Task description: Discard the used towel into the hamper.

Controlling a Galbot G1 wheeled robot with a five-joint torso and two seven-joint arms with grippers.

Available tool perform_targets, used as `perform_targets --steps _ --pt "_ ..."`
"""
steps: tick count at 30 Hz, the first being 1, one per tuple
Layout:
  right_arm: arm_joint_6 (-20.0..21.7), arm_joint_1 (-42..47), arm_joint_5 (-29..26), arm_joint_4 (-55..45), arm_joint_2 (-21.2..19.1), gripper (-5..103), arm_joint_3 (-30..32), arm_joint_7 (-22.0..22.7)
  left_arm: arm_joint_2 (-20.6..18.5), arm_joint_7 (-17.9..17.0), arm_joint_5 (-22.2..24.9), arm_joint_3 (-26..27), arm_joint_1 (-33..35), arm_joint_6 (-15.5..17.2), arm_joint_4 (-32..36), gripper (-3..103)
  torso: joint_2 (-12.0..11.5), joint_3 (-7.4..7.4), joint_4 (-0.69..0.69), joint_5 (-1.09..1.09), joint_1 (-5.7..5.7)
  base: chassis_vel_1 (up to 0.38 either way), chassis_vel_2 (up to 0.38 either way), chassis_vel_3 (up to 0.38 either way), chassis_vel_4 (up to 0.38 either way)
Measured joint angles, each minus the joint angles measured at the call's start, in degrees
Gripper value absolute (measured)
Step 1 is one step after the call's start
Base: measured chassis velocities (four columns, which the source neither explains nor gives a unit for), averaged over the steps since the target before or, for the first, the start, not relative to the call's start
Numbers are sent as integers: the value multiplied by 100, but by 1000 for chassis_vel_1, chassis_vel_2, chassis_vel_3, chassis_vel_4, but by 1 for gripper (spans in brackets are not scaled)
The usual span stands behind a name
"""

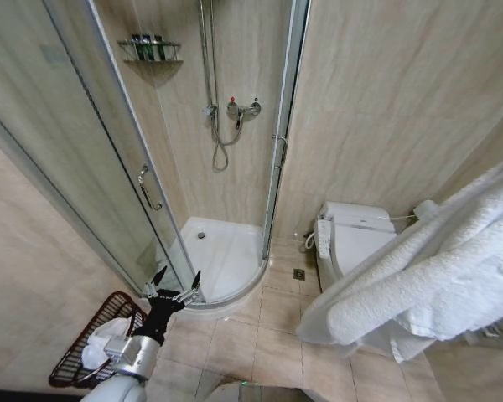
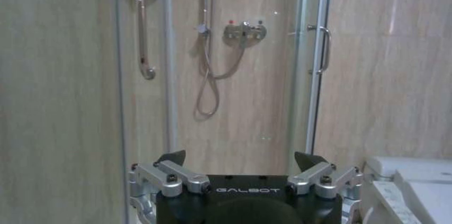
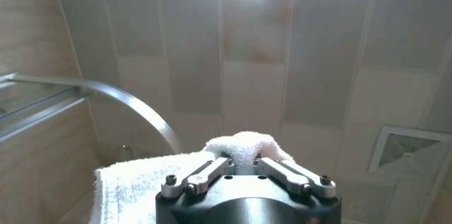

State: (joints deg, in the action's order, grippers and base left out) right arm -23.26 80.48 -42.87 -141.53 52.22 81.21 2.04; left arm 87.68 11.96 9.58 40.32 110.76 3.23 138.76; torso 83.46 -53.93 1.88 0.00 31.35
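The white towel (image 1: 436, 285) hangs in thick folds at the right of the head view, close to the camera and above the toilet. In the right wrist view my right gripper (image 3: 240, 161) points up toward the ceiling and is shut on a bunched fold of the towel (image 3: 141, 187). The hamper (image 1: 67, 368), a dark reddish-brown wire basket, stands on the floor at the lower left with white cloth (image 1: 101, 343) inside. My left gripper (image 1: 174, 282) hovers open just right of the hamper, facing the shower; its fingers (image 2: 173, 158) hold nothing.
A curved glass shower enclosure (image 1: 109, 167) with a handle (image 1: 148, 188) and white tray (image 1: 222, 255) fills the left and centre. The toilet (image 1: 352, 239) stands at the right wall. Beige floor tiles (image 1: 272, 327) lie between. A chrome rail (image 3: 106, 94) runs beside the towel.
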Motion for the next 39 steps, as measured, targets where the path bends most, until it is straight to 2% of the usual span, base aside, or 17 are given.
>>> perform_targets --steps 39 --pt "55 -44 7 -7 -36 5 37 -9 0 0 0 0 0 0 0 100 -15 8 0 0 -8 107 101 103 98"
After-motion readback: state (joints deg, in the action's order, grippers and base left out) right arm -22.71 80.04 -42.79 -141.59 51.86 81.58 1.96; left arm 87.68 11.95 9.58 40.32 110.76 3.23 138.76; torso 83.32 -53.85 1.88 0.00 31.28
